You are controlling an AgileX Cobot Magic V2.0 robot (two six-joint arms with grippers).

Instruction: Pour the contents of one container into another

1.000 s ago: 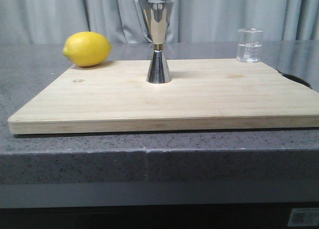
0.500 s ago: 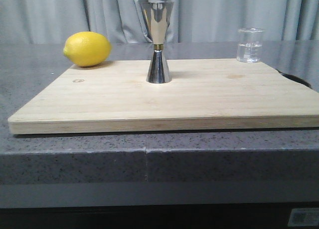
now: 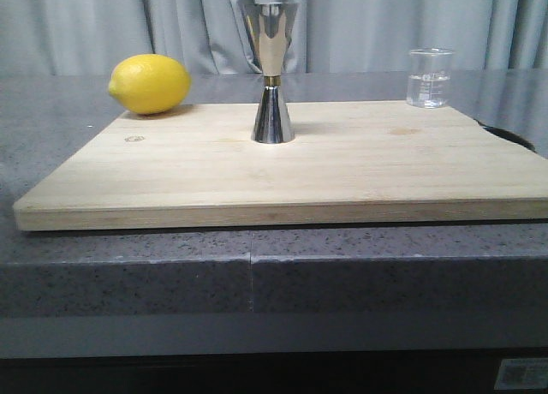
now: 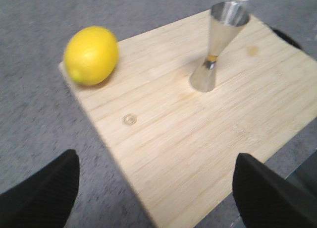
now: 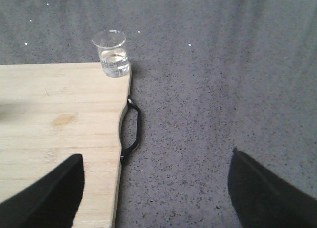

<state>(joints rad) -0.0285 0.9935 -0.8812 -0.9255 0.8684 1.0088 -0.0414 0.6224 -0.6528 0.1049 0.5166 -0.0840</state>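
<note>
Glass beaker (image 5: 113,53) well beyond right gripper (image 5: 156,188), jaws apart, seemingly holding nothing

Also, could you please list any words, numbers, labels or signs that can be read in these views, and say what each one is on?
None can be read.
Beaker: white printed measuring marks, too small to read.
Cutting board: a small hexagonal stamp near the lemon, with no legible text.
Sticker at the lower right edge of the front view: a code-like pattern, too blurred to read.
Jigger: no visible markings.
</note>
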